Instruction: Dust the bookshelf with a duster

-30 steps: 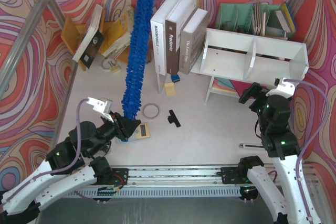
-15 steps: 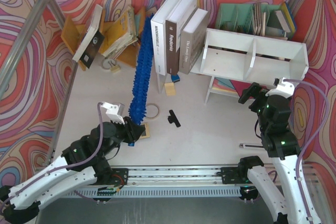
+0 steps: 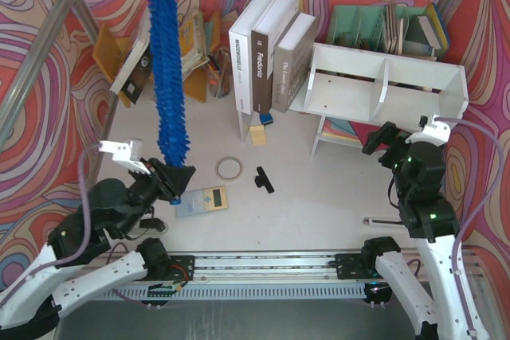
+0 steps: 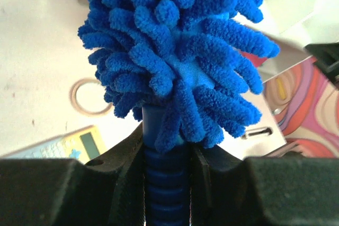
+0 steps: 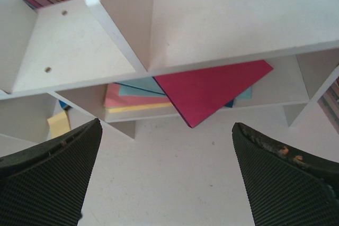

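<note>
— Now, the left arm: how is it posed?
— It is raised at the near left of the table [image 3: 319,205], with the wrist turned upward. The left gripper [image 3: 171,181] is clamped on the slim handle of the duster [image 3: 166,77]. The fluffy blue head is held nearly upright and runs out of the top of the overhead view.
— And the right arm?
— It is raised on the right side. The right gripper [image 3: 381,142] is aimed at the bookshelf [image 3: 382,85], with its jaws spread wide and nothing between them.
— Where is the duster placed against the shelf?
— Well apart from it. The duster is held over the left half of the table, in front of the yellow book rack [image 3: 107,49]. The bookshelf stands on its legs at the far right.
— And the surroundings?
— A pale tabletop is enclosed by swirl-patterned walls [image 3: 32,117]. A tape ring [image 3: 229,168], a calculator [image 3: 202,199] and a small black clip [image 3: 264,180] lie between the arms. Large books [image 3: 267,49] are stood upright beside the shelf, and a green file organiser [image 3: 358,25] is set behind it.
— Anything added by the wrist cameras?
— Yes. From the left wrist, the ribbed handle is seen pinched between the black fingers [image 4: 122,183]. From the right wrist, coloured sheets [image 5: 212,86] are seen stacked beneath the shelf, a red one uppermost.
</note>
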### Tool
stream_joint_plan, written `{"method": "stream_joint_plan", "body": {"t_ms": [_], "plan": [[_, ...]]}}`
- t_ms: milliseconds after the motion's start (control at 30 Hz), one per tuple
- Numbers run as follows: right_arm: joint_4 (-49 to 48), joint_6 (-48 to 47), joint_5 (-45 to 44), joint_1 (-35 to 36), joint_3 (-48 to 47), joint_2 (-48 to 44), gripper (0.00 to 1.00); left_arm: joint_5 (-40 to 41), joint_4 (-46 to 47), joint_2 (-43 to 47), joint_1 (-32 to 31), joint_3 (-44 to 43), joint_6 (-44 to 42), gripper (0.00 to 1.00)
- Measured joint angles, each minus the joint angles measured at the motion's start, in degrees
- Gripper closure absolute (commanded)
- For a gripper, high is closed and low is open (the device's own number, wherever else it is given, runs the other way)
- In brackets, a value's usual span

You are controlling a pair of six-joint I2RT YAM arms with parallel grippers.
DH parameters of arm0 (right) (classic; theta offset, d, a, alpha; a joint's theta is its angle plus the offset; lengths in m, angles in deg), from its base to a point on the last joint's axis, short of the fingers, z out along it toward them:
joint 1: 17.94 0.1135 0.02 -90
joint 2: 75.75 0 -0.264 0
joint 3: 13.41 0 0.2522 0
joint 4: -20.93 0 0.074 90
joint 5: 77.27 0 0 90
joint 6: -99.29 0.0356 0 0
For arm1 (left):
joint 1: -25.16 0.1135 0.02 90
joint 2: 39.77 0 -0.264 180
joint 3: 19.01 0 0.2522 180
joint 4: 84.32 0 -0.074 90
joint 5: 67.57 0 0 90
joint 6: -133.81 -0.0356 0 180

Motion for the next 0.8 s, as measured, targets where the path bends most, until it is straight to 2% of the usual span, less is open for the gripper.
{"method": "stream_joint_plan", "body": {"t_ms": [133, 300, 533, 633, 800], "plan": [[0.7, 0.7, 1.0, 0.0, -4.5, 1.7, 0.01, 0.0, -0.9, -4.3, 0.0, -9.7, -2.8, 1.00], [2.1, 1.3, 1.7, 0.0, -8.9, 2.8, 0.01, -2.5, -3.4, -13.7, 0.0, -21.4, -5.0, 1.00], [4.6, 1.5, 1.5, 0.0, -13.6, 3.8, 0.01, -10.4, -4.0, -25.4, -1.1, -30.4, -5.3, 1.00], [5.9, 1.6, 1.1, 0.0, -16.0, 4.7, 0.01, -10.0, -4.2, -28.6, -5.7, -32.5, -5.6, 1.00], [6.6, 2.2, 0.9, 0.0, -18.8, 6.1, 0.01, -5.6, -3.1, -33.8, -17.5, -36.4, -7.2, 1.00]]}}
